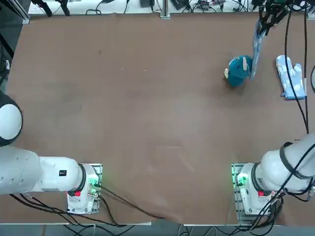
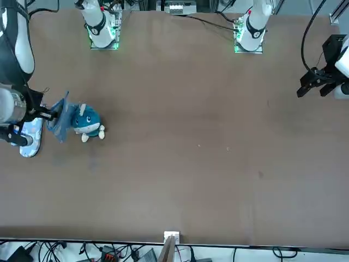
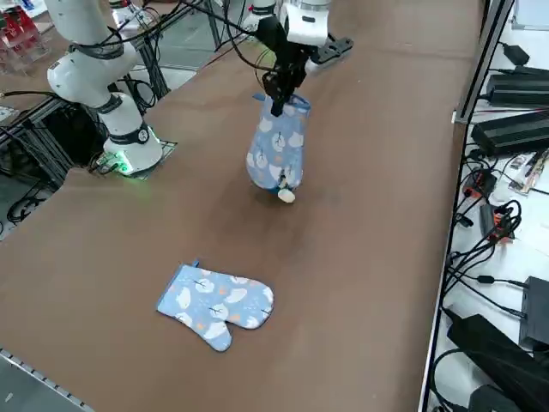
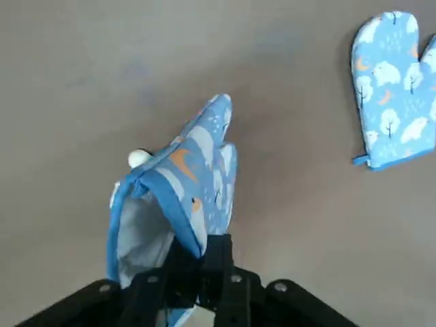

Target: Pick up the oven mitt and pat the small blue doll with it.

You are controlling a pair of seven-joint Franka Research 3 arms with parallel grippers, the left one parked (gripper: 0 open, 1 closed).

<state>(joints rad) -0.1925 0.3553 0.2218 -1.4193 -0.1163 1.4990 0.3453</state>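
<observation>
Your right gripper is clenched on the cuff of the patterned blue oven mitt, which hangs with its long axis downward. The teal plush doll lies just beside it, on the side toward the parked arm, so pat that way.

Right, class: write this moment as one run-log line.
right gripper: shut on mitt | mitt: raised, beside blue doll | second mitt: lying on table
</observation>
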